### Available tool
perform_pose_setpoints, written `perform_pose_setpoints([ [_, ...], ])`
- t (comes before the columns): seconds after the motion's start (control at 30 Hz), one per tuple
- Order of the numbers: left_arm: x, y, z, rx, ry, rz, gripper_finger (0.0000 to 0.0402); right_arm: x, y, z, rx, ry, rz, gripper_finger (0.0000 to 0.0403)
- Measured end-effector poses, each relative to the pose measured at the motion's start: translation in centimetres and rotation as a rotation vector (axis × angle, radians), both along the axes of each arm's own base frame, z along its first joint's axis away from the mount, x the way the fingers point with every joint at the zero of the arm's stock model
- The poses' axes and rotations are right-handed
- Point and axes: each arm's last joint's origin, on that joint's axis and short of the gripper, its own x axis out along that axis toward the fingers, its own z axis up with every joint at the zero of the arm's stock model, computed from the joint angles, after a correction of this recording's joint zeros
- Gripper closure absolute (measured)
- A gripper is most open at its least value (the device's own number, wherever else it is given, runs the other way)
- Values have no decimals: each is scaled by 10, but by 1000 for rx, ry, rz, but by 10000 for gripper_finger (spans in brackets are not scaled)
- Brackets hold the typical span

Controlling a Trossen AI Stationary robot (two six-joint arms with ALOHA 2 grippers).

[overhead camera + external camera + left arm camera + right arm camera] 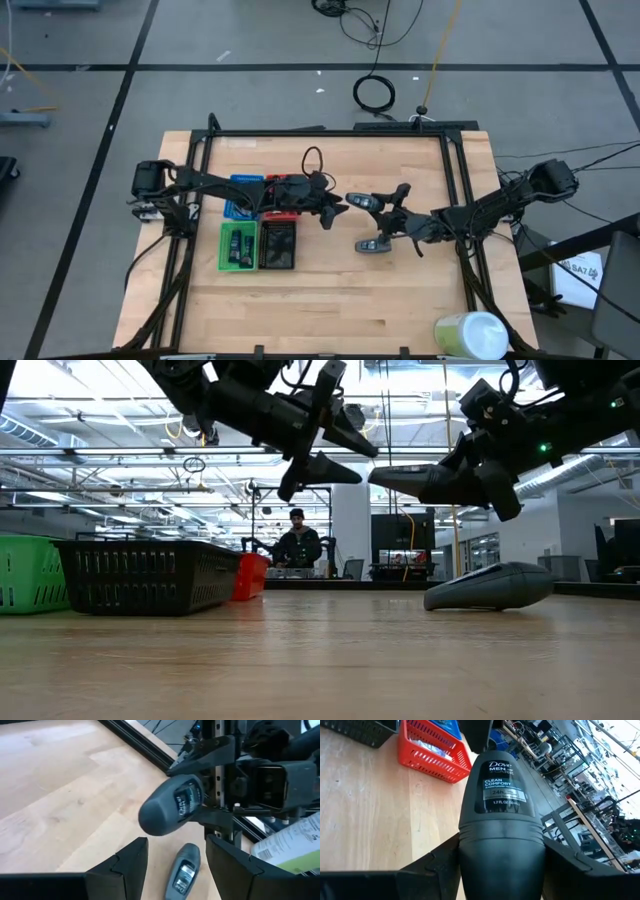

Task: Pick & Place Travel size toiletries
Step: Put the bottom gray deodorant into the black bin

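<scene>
My right gripper (pixel 392 207) is shut on a dark grey roll-on pack (pixel 499 785), one of the travel size toiletries, and holds it above the table's middle. My left gripper (pixel 333 212) is open and empty. It stands just short of that pack's free end (pixel 160 815), its fingers (pixel 132 862) apart, level with it and above it. A second dark grey pack (pixel 370 245) lies on its side on the table, below the held one and toward the near edge. It also shows in the low view (pixel 490 585). My right gripper pinches the pack's wide cap end (pixel 500 857) between its two fingers (pixel 437 862). The fingers come roughly level from the table's right and lie along the pack, which sticks out ahead of them toward the left. The pack is lifted clear, label side up.
Four small trays stand left of centre: blue (pixel 243 188) and red (pixel 285 190) behind, green (pixel 237 245) and black (pixel 277 243) in front. A big pale green-white cylinder (pixel 470 335) lies at the near right corner. A black frame (pixel 330 132) borders the table. A person (pixel 297 545) sits far behind.
</scene>
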Motion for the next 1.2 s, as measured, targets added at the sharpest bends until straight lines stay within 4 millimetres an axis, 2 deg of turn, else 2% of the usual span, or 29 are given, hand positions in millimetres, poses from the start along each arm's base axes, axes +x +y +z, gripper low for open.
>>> perform_pose_setpoints([
  [0.37, -1, 4, -1, 43, 13, 113, 204, 1, 4, 4, 2, -43, 21, 196],
  [0.8, 2, -3, 8, 35, -87, 101, 204, 2, 7, 9, -2, -84, 47, 195],
  [1.2, 8, -5, 3, -28, -121, 76, 204, 3, 8, 10, 8, -95, 69, 195],
])
